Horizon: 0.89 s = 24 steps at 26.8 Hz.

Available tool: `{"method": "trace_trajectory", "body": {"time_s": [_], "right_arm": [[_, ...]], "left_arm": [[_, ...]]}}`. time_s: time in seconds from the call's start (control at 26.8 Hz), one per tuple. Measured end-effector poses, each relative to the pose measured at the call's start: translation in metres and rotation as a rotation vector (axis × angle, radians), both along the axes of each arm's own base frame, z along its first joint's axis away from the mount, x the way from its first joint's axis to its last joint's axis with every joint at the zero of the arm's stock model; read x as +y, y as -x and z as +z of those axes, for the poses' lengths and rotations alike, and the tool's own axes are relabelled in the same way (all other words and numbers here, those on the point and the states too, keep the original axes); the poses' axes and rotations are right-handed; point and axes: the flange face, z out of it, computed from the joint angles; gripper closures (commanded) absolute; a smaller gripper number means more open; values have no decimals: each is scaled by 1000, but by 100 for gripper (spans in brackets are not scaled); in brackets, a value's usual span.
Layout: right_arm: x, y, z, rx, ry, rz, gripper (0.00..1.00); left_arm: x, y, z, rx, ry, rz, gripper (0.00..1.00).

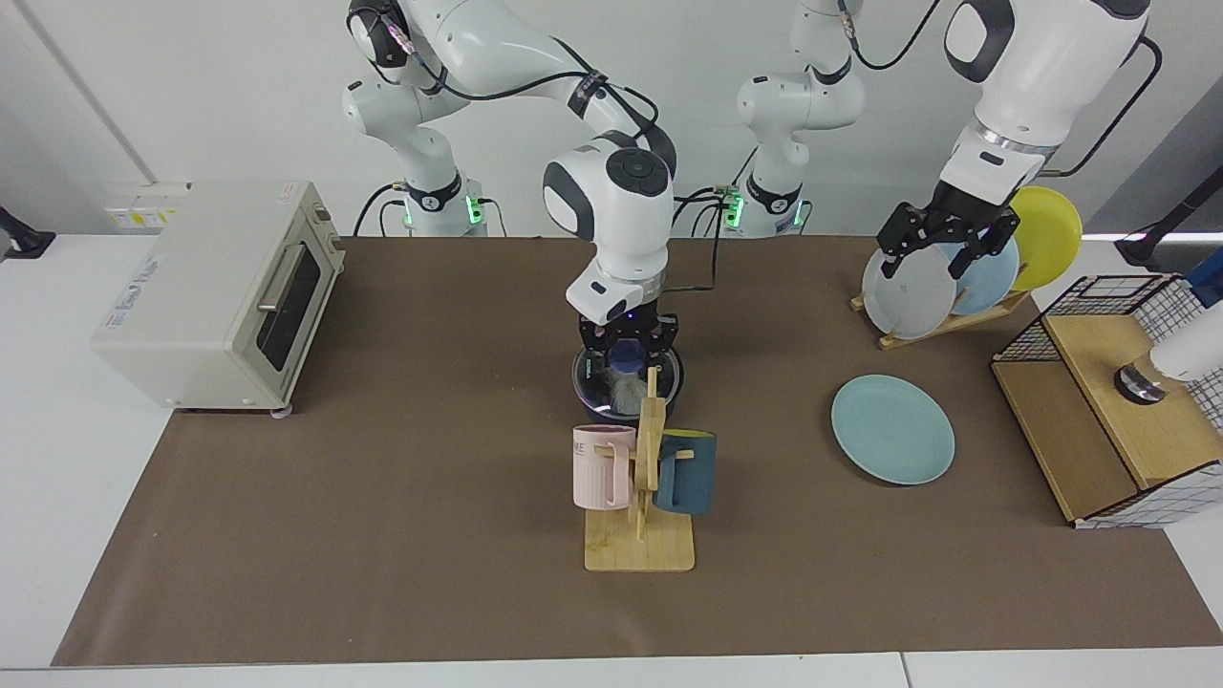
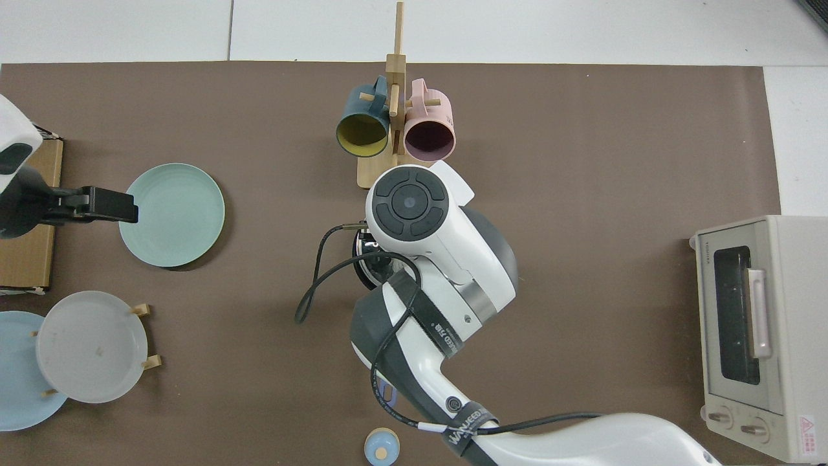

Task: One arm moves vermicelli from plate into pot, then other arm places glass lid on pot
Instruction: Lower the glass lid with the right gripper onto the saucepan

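pot [image 2: 363, 268] mostly hidden under right arm in top view, mug rack [image 1: 650, 430] covering its front

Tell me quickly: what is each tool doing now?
Right tool: closed on the glass lid's knob, over the pot.
Left tool: open, holding nothing, waiting high on the teal plate's side.

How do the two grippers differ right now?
The right gripper sits low at the knob of the glass lid on the pot; the left gripper hangs high on the teal plate's side, holding nothing, fingers spread. Both point downward.
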Motion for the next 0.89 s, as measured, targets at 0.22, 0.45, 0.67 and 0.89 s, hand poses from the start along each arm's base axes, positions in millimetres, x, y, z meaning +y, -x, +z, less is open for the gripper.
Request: {"method": "trace_trajectory", "body": {"time_s": [0.22,0.45,0.67,0.89], "right_arm": [[3,2,0,-1,2,6,100],[11,7,-2,1,5,18,100],[13,8,-6,5,7,18,100],[13,8,-6,4,7,18,100]], "left_arm": [[0,0,0,0,0,0,0],[0,0,0,0,0,0,0],[0,0,0,0,0,0,0],[0,0,0,0,0,0,0]]}}
